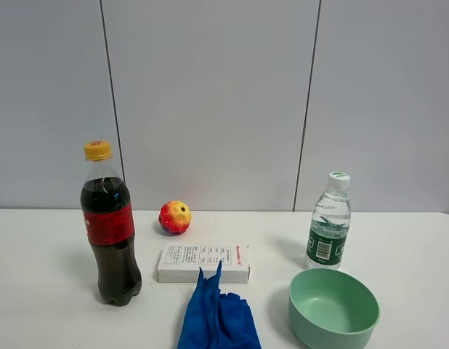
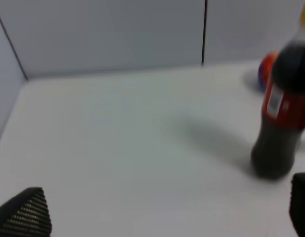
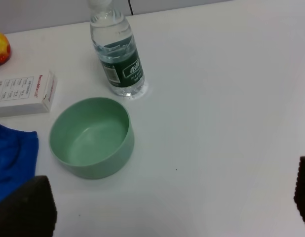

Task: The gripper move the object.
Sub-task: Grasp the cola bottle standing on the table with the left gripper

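Observation:
The cola bottle (image 1: 110, 225), tall with dark liquid, a red label and a yellow-orange cap, stands upright at the left of the white table (image 1: 413, 247). Neither gripper shows in the exterior high view. In the left wrist view the left gripper (image 2: 162, 210) is open and empty, with its fingertips (image 2: 24, 212) wide apart. The cola bottle (image 2: 281, 118) stands ahead of it and off to one side, well apart. The right gripper (image 3: 165, 202) is open and empty over bare table, short of the bowl.
A green-labelled water bottle (image 1: 329, 229) stands at the right, with a green bowl (image 1: 333, 309) in front of it. A white box (image 1: 203, 263), a red-yellow ball (image 1: 174, 217) and a blue cloth (image 1: 217, 316) lie mid-table. A grey wall (image 1: 210, 94) stands behind.

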{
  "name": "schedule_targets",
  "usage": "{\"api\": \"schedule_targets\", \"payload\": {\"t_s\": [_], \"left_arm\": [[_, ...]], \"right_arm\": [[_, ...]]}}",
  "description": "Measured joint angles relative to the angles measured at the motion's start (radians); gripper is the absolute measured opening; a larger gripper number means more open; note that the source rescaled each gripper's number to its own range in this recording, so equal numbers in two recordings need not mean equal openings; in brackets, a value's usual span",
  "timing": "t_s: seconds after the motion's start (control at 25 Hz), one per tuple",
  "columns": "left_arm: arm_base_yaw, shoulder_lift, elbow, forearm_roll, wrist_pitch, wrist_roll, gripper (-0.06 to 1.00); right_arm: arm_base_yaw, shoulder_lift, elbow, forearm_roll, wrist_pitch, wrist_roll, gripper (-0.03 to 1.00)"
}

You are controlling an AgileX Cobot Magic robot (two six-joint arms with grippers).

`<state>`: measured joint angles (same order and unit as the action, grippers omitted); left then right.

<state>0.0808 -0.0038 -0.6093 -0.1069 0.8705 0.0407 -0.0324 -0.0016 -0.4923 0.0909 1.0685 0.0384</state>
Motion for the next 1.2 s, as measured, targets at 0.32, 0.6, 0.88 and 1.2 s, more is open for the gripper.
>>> {"api": "schedule_targets", "payload": {"t_s": [0.32, 0.6, 0.88, 1.2], "left_arm": [[0.000, 0.037, -0.022, -0.061, -0.096, -0.007, 1.00], [0.000, 0.280, -0.022, -0.162, -0.076, 0.030, 1.00], [0.000, 0.429, 0.010, -0.222, -0.271, 0.096, 1.00], [0.000, 0.436, 0.195, -0.228, -0.438, 0.107, 1.00]], "right_arm": [[0.000, 0.000, 0.000, 0.000, 0.000, 0.000, 1.00], [0.000, 0.000, 0.000, 0.000, 0.000, 0.000, 1.00], [0.000, 0.000, 0.000, 0.000, 0.000, 0.000, 1.00], [0.000, 0.000, 0.000, 0.000, 0.000, 0.000, 1.00]]}}
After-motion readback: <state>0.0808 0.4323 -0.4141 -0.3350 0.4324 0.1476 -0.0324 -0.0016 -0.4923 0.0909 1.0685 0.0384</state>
